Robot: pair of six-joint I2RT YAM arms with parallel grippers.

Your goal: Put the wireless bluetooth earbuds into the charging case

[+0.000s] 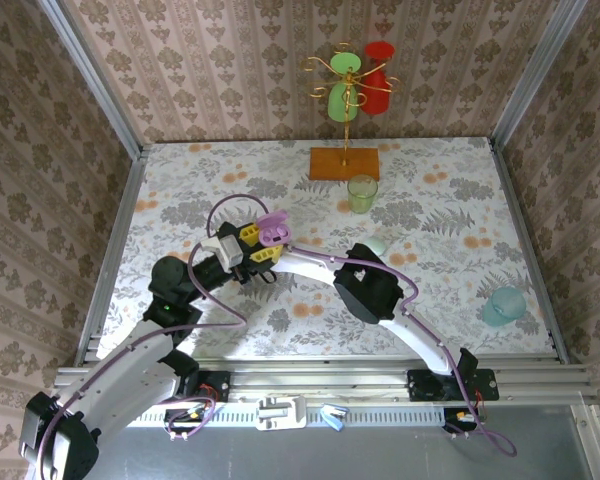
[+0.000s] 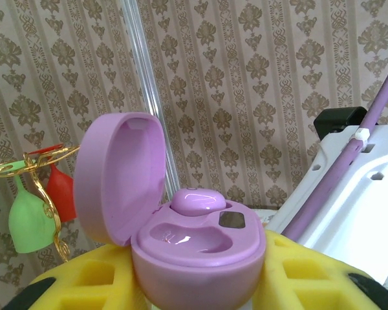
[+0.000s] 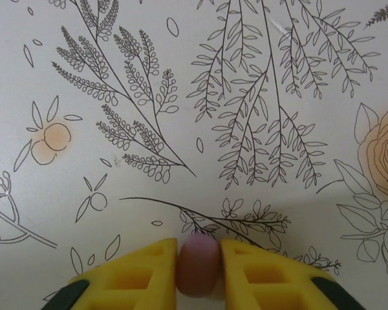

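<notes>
My left gripper (image 2: 197, 274) is shut on the purple charging case (image 2: 197, 248), held up with its lid (image 2: 119, 174) swung open to the left. One purple earbud (image 2: 197, 200) sits in the far socket. The near socket (image 2: 187, 237) is bare. From above, the case (image 1: 273, 231) hangs over the table's left middle, with the yellow fingers (image 1: 248, 233) beside it. My right gripper (image 3: 198, 258) is shut on a second pinkish-purple earbud (image 3: 198, 265), pointing down close to the flowered tabletop (image 3: 200, 97). The right arm (image 1: 320, 265) reaches in next to the case.
A gold cup rack (image 1: 348, 100) with green and red cups stands on a wooden base at the back. A green glass (image 1: 361, 193) stands in front of it. A teal cup (image 1: 502, 305) sits at the right edge, and a pale mint thing (image 1: 377, 244) lies by the right arm's elbow.
</notes>
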